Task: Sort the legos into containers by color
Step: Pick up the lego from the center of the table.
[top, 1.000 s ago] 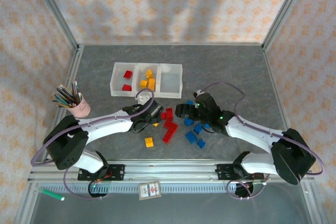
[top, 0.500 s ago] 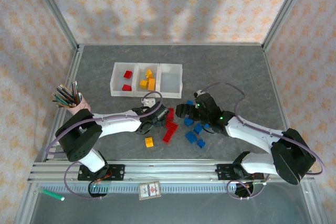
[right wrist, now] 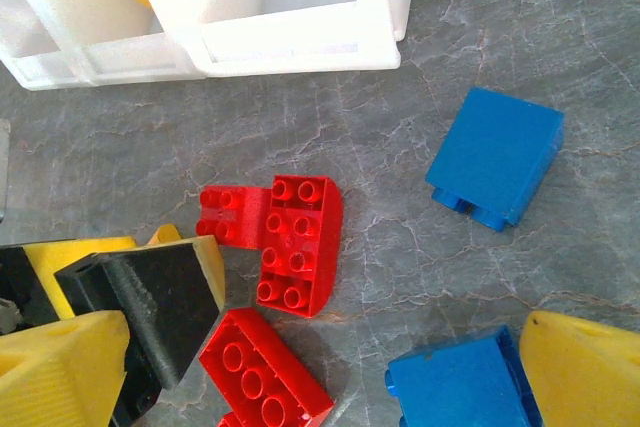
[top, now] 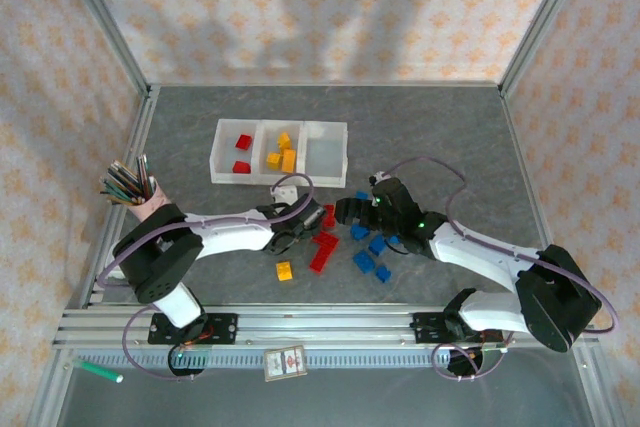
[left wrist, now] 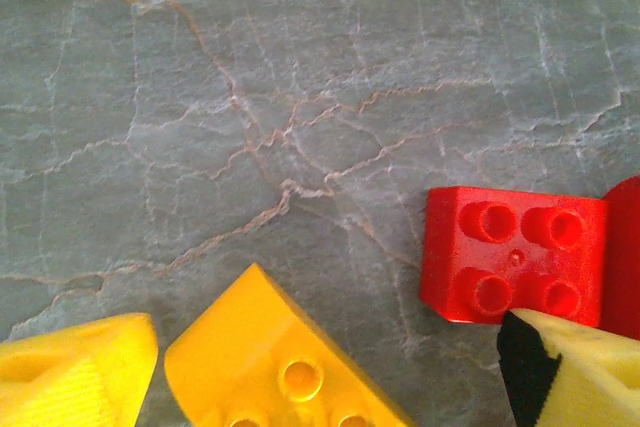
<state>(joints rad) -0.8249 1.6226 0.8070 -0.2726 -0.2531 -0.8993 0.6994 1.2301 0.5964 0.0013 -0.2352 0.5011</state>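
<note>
Loose legos lie in front of the containers (top: 329, 155): red ones (top: 322, 255), blue ones (top: 364, 261) and two yellow ones (top: 284, 270). In the tray, red bricks sit in the left bin and yellow ones (top: 283, 155) in the middle bin. My left gripper (top: 309, 219) is open, low over the table, with a yellow brick (left wrist: 275, 362) lying between its fingers and a red square brick (left wrist: 513, 257) by the right finger (left wrist: 585, 372). My right gripper (right wrist: 325, 377) is open above red bricks (right wrist: 300, 242) and blue bricks (right wrist: 496, 155), holding nothing.
A pink cup of pencils (top: 150, 206) stands at the left. A green marker (top: 100, 370) lies beyond the rail at the near left. The left gripper's black and yellow finger (right wrist: 150, 297) sits close beside my right gripper. Behind the tray and at the right is bare table.
My left arm has reached to the right, bringing its gripper up against the red bricks and over a yellow brick. My right arm has stayed nearly still.
</note>
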